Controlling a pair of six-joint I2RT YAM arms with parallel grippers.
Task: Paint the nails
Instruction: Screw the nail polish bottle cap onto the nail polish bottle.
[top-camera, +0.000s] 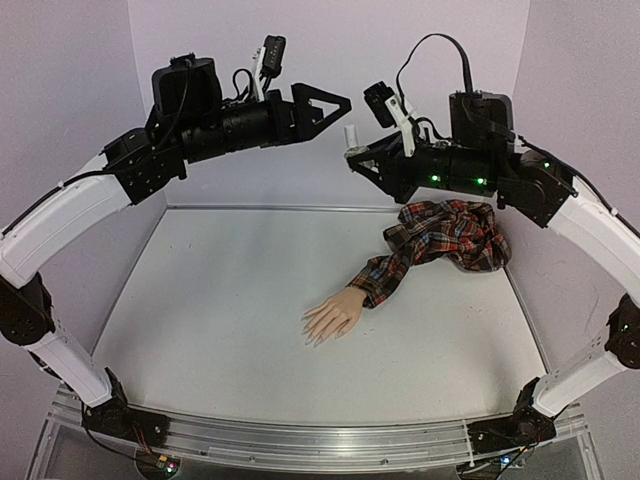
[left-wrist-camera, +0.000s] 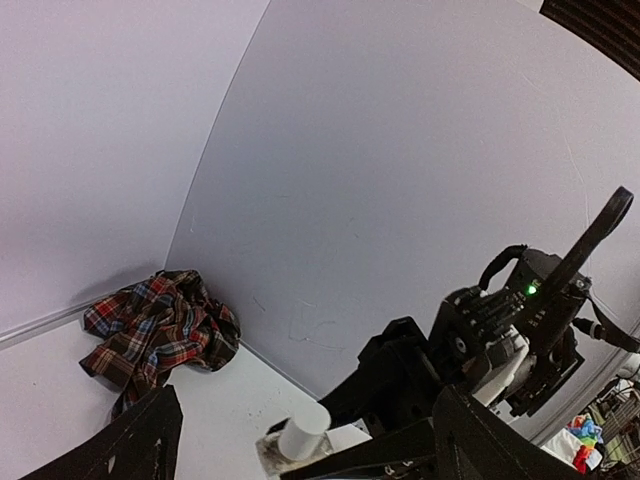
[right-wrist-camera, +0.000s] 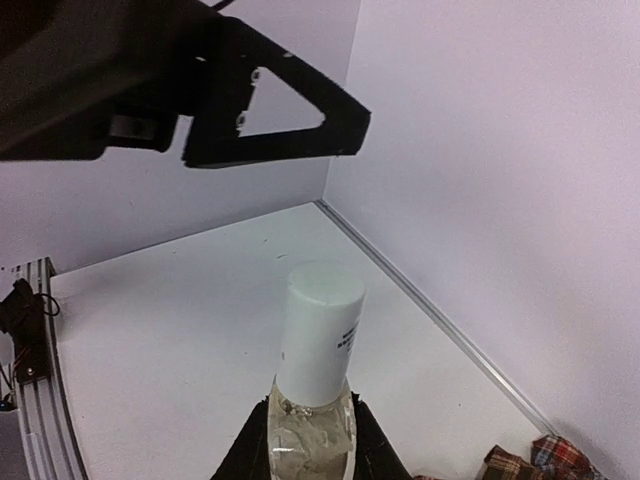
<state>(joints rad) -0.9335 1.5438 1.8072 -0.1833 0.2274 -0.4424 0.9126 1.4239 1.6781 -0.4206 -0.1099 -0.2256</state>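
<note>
Bench (top-camera: 200, 320) left of the mannequin hand (top-camera: 330, 318) lies open — free approach. Bunched plaid sleeve (top-camera: 450, 238) blocks the right rear. Overhead, left tool (top-camera: 340, 103) stands close to the bottle (top-camera: 351, 134) in the right tool (top-camera: 352, 152).

Laid palm-down on white table (top-camera: 220, 330), just right of centre: mannequin hand (top-camera: 330, 318), red plaid sleeve (top-camera: 450, 235) trailing toward two o'clock.

woven plaid cloth sleeve (top-camera: 445, 235); smooth matt mannequin hand (top-camera: 332, 317); clear glossy bottle (right-wrist-camera: 312, 445), smooth white plastic cap (right-wrist-camera: 320, 330)

Print on the white cap (right-wrist-camera: 320, 330) (too small to read)
</note>
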